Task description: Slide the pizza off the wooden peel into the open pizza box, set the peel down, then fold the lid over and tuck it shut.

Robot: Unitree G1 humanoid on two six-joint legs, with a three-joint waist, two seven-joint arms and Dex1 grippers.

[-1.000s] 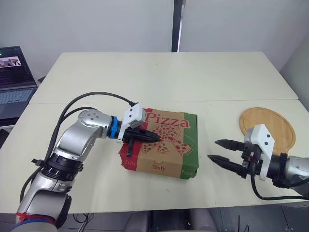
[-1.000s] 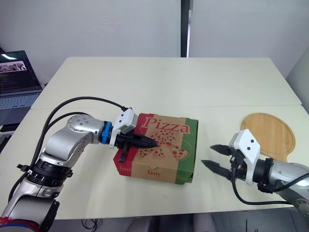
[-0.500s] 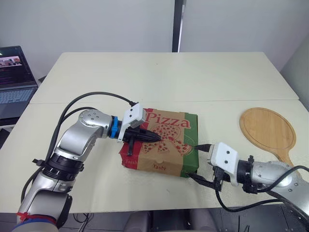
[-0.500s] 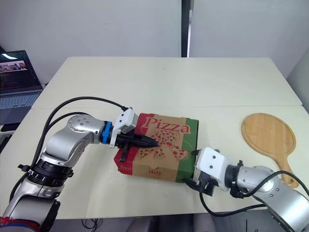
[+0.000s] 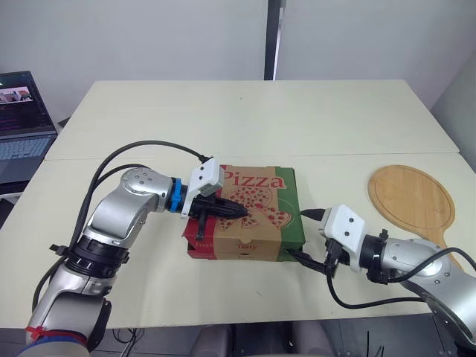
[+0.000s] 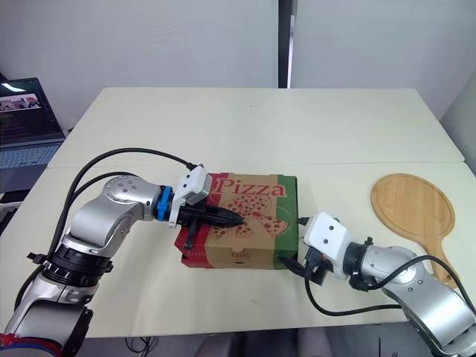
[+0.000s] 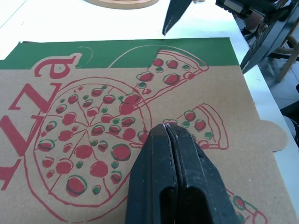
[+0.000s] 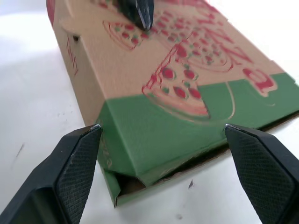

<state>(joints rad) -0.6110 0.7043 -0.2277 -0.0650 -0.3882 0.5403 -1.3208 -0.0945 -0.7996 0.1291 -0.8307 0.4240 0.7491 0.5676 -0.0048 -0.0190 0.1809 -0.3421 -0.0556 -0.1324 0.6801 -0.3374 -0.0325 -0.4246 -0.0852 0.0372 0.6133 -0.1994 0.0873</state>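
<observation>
Cardboard is gaping at the green corner of the pizza box [image 5: 245, 223], which is lying mid-table with its lid [image 7: 93, 116] down but untucked. My left gripper [image 7: 167, 130], fingers closed together, is pressing on the lid. My right gripper [image 8: 161, 127] is flanking that corner, fingers spread wide. I'm worrying that pushing in crumples the flap or skids the box. The peel [image 5: 413, 201] is lying well apart, rightward.

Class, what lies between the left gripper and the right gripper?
The pizza box's printed lid; the left wrist view shows it from left gripper to right gripper.
</observation>
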